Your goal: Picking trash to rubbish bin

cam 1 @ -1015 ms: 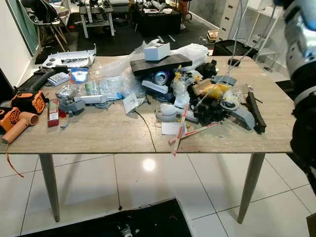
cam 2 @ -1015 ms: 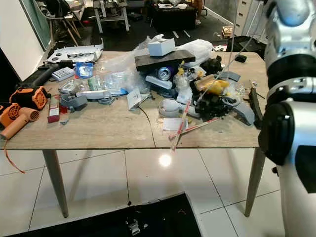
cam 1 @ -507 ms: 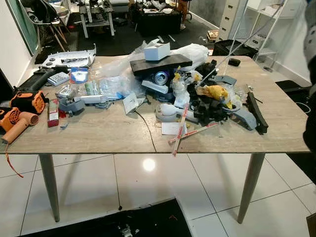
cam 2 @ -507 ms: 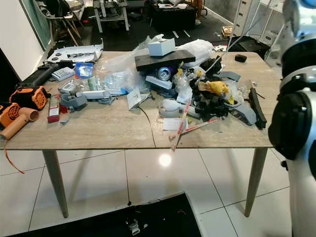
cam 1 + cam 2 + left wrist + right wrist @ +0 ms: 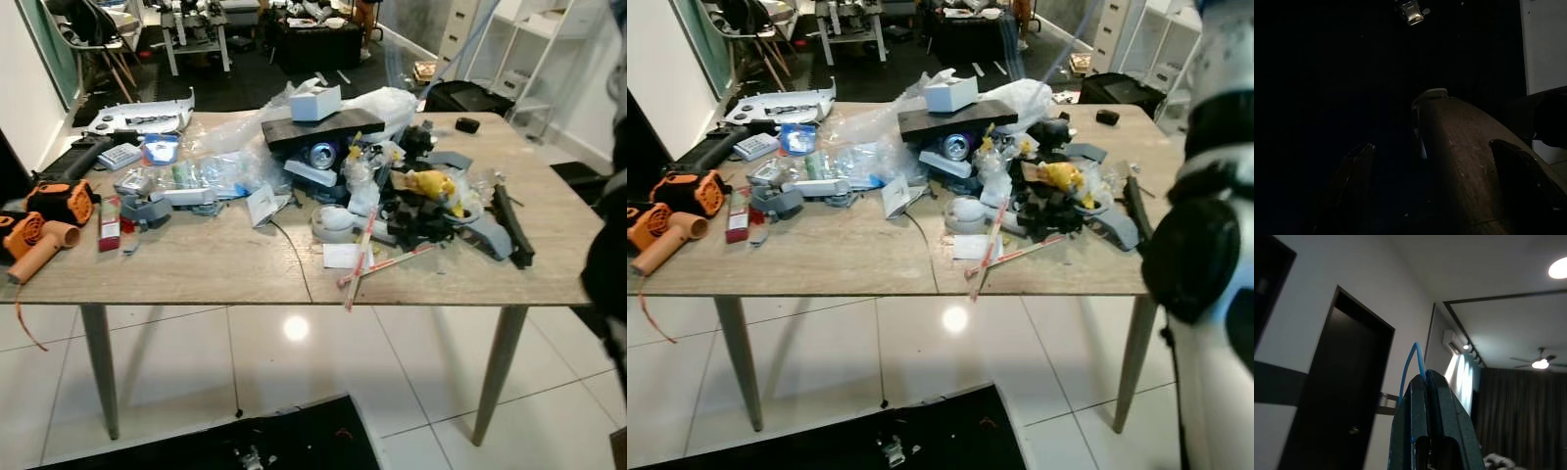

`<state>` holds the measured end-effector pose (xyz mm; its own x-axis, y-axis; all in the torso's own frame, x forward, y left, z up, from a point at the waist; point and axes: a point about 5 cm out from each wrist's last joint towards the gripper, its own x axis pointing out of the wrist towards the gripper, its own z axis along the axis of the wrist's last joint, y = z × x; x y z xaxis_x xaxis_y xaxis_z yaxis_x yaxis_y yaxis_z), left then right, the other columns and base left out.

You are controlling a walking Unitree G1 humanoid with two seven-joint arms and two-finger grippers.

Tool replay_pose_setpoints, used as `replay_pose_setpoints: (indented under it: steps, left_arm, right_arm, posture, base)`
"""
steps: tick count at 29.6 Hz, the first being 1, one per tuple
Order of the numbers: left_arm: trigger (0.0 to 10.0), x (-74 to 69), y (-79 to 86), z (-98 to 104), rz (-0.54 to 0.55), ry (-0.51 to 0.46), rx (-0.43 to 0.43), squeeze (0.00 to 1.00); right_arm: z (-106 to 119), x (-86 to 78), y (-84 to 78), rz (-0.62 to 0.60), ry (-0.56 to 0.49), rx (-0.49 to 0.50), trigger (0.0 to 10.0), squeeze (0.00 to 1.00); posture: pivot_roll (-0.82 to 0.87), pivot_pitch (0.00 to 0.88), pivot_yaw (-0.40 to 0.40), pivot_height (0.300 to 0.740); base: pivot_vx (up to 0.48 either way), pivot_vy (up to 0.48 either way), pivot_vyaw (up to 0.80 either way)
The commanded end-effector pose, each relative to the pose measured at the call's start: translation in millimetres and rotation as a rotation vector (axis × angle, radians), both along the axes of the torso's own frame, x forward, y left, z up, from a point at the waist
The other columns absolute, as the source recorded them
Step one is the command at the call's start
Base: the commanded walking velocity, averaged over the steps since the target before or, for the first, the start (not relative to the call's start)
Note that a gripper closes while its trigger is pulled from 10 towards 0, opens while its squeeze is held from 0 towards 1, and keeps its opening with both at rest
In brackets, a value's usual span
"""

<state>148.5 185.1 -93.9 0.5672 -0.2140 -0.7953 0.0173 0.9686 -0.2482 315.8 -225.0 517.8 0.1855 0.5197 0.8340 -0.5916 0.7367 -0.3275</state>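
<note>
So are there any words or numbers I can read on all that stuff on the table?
None can be read.
Small red box near the table's left end: has print, too blurred.
Blue-and-white packet at the back left: label too small.
White paper slip near the front edge: shows no readable print.
Blue drink can in the pile: markings blurred.

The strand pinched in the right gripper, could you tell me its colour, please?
Blue; the strand shows best in the right wrist view.
</note>
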Motion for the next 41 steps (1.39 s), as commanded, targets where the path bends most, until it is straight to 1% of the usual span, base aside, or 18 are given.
replay_pose_setpoints:
  steps: [1, 2, 5, 7, 9, 11, 12, 15, 18, 22, 25, 26, 28, 32, 33, 35, 38, 41]
  left_arm:
    - [10.0, -32.6, -5.8, -12.9, -0.008, 0.138, -0.023, 0.00]
    - [10.0, -32.6, -5.8, -12.9, -0.008, 0.138, -0.023, 0.00]
    - [10.0, -28.4, -4.9, -11.7, -0.012, 0.129, -0.019, 0.00]
    - [10.0, -26.1, -4.3, -11.0, -0.013, 0.125, -0.017, 0.00]
    - [10.0, -25.2, -4.0, -10.6, -0.013, 0.123, -0.017, 0.00]
    - [10.0, -24.3, -3.9, -10.4, -0.016, 0.123, -0.016, 0.00]
    - [10.0, -24.3, -3.9, -10.4, -0.016, 0.123, -0.016, 0.00]
    - [10.0, -24.3, -4.3, -10.5, -0.020, 0.125, -0.016, 0.00]
    - [10.0, -24.1, -5.2, -10.5, -0.022, 0.126, -0.018, 0.00]
    - [10.0, -23.5, -5.9, -10.4, -0.022, 0.126, -0.020, 0.00]
    - [10.0, -22.6, -6.1, -10.2, -0.016, 0.121, -0.022, 0.00]
    - [10.0, -22.6, -6.1, -10.2, -0.016, 0.121, -0.022, 0.00]
    - [10.0, -22.1, -5.5, -10.0, -0.012, 0.120, -0.021, 0.00]
    - [10.0, -23.7, -4.4, -10.4, -0.020, 0.129, -0.016, 0.00]
    - [10.0, -23.7, -4.4, -10.4, -0.020, 0.129, -0.016, 0.00]
    - [10.0, -24.1, -3.9, -10.5, -0.025, 0.132, -0.013, 0.00]
    - [10.0, -24.2, -3.6, -10.5, -0.025, 0.132, -0.011, 0.00]
    - [10.0, -24.2, -3.4, -10.5, -0.026, 0.132, -0.010, 0.00]
  right_arm:
    - [3.1, -13.5, -2.9, 0.122, -0.048, 0.007, 10.0, 0.00]
    - [3.1, -13.5, -2.9, 0.122, -0.048, 0.007, 10.0, 0.00]
    - [-24.4, -31.0, -2.9, 0.397, -0.048, -0.085, 10.0, 0.00]
    - [-41.7, -41.9, 0.1, 0.509, -0.042, -0.156, 10.0, 0.00]
    - [-50.2, -47.0, 2.4, 0.568, -0.032, -0.185, 10.0, 0.00]
    - [-76.7, -59.1, 15.9, 0.656, 0.010, -0.311, 10.0, 0.00]
    - [-76.7, -59.1, 15.9, 0.656, 0.010, -0.311, 10.0, 0.00]
    - [-101.8, -65.5, 31.7, 0.740, 0.078, -0.393, 10.0, 0.00]
    - [-120.0, -59.5, 48.1, 0.761, 0.188, -0.375, 10.0, 0.00]
    - [-148.1, -54.3, 73.6, 0.738, 0.315, -0.386, 10.0, 0.00]
    - [-178.2, -36.4, 102.0, 0.654, 0.514, -0.327, 10.0, 0.00]
    - [-178.2, -36.4, 102.0, 0.654, 0.514, -0.327, 10.0, 0.00]
    - [-216.9, -20.1, 119.2, 0.543, 0.691, -0.316, 10.0, 0.00]
    - [-280.4, -2.9, 134.0, 0.362, 0.929, -0.350, 10.0, 0.00]
    - [-280.4, -2.9, 134.0, 0.362, 0.929, -0.350, 10.0, 0.00]
    - [-306.0, 7.1, 133.9, 0.246, 1.027, -0.349, 10.0, 0.00]
    - [-320.0, 12.7, 131.9, 0.173, 1.083, -0.348, 10.0, 0.00]
    - [-345.6, 18.1, 126.4, 0.035, 1.137, -0.437, 10.0, 0.00]
  posture:
    - [-0.12, 0.176, 0.038, 0.740]
    - [-0.12, 0.176, 0.038, 0.740]
    - [-0.12, 0.166, 0.043, 0.740]
    - [-0.12, 0.166, 0.044, 0.740]
    - [-0.12, 0.164, 0.044, 0.740]
    - [-0.13, 0.162, 0.046, 0.740]
    - [-0.13, 0.162, 0.046, 0.740]
    - [-0.14, 0.161, 0.045, 0.740]
    - [-0.14, 0.162, 0.042, 0.740]
    - [-0.14, 0.160, 0.036, 0.740]
    - [-0.13, 0.162, 0.030, 0.740]
    - [-0.13, 0.162, 0.030, 0.740]
    - [-0.14, 0.163, 0.028, 0.740]
    - [-0.14, 0.166, 0.032, 0.740]
    - [-0.14, 0.166, 0.032, 0.740]
    - [-0.15, 0.165, 0.034, 0.740]
    - [-0.15, 0.164, 0.034, 0.740]
    - [-0.14, 0.161, 0.033, 0.740]
  base:
    - [0.000, 0.000, 0.00]
    - [0.000, 0.000, 0.00]
    - [0.000, 0.000, 0.00]
    - [0.000, 0.000, 0.00]
    - [0.000, 0.000, 0.00]
    - [0.000, 0.000, 0.00]
    - [0.000, 0.000, 0.00]
    - [0.000, 0.000, 0.00]
    - [0.000, 0.000, 0.00]
    - [0.000, 0.000, 0.00]
    - [0.000, 0.000, 0.00]
    - [0.000, 0.000, 0.00]
    - [0.000, 0.000, 0.00]
    - [0.000, 0.000, 0.00]
    - [0.000, 0.000, 0.00]
    - [0.000, 0.000, 0.00]
    - [0.000, 0.000, 0.00]
    - [0.000, 0.000, 0.00]
